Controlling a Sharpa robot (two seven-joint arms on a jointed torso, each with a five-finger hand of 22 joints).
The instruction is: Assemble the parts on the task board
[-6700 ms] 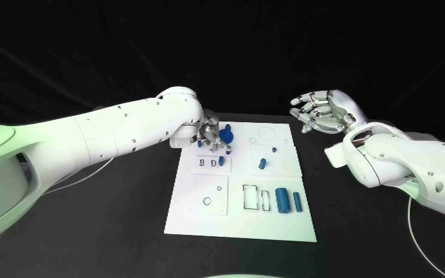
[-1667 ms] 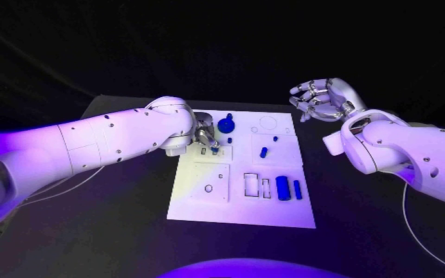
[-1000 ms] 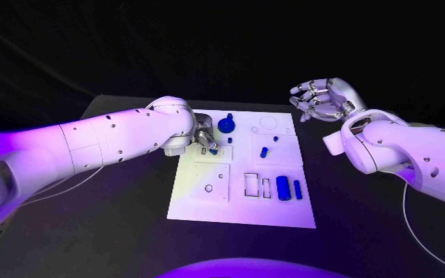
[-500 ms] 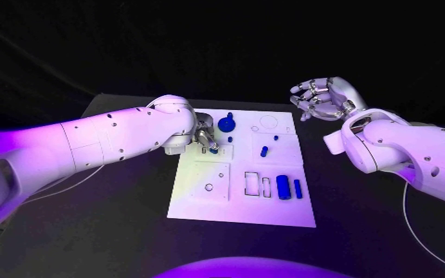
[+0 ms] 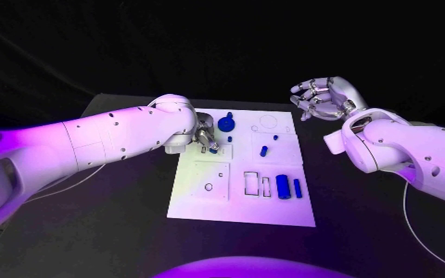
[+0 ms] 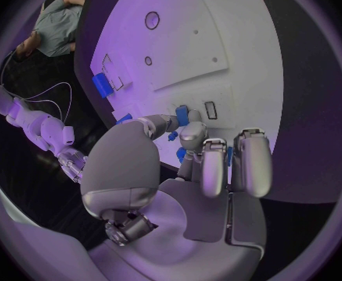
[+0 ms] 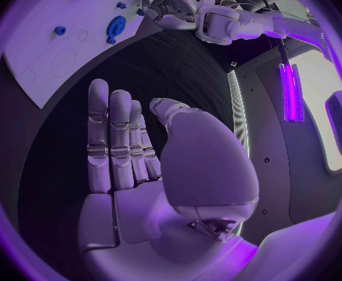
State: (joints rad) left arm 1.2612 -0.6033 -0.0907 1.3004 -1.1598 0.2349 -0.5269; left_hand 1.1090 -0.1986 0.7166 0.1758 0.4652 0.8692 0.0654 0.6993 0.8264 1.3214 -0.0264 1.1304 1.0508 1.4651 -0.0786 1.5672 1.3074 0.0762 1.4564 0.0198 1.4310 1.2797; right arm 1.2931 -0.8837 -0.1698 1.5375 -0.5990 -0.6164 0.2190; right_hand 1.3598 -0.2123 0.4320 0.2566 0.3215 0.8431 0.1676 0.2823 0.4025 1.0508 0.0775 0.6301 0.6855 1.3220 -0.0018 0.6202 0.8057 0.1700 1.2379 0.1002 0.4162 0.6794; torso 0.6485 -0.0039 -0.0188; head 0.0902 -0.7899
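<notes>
The white task board (image 5: 209, 174) lies in the middle of the table. My left hand (image 5: 206, 139) hovers low over its far left part, next to two small rectangular slots (image 6: 211, 110). Between its thumb and a finger it pinches a small blue part (image 6: 182, 113), seen under the fingertips as the small blue part (image 5: 212, 150). A round blue part (image 5: 226, 123) stands just beyond the hand. Two short blue pegs (image 5: 262, 151) lie mid-board. A thick blue cylinder (image 5: 281, 186) and a thinner one (image 5: 297, 188) lie at the near right. My right hand (image 5: 320, 100) hangs raised off the board's far right corner, fingers apart and empty.
Outlined recesses mark the board: a circle (image 5: 268, 121) at the far right, rectangles (image 5: 251, 184) beside the cylinders, and a small hole (image 5: 208, 188) near left. Black table (image 5: 111, 220) surrounds the board. In the right wrist view the board (image 7: 54, 50) lies well beyond my right hand (image 7: 132, 168).
Over the last second my left hand has stayed at the slots, its fingers shifting only slightly. The right hand has held its raised pose.
</notes>
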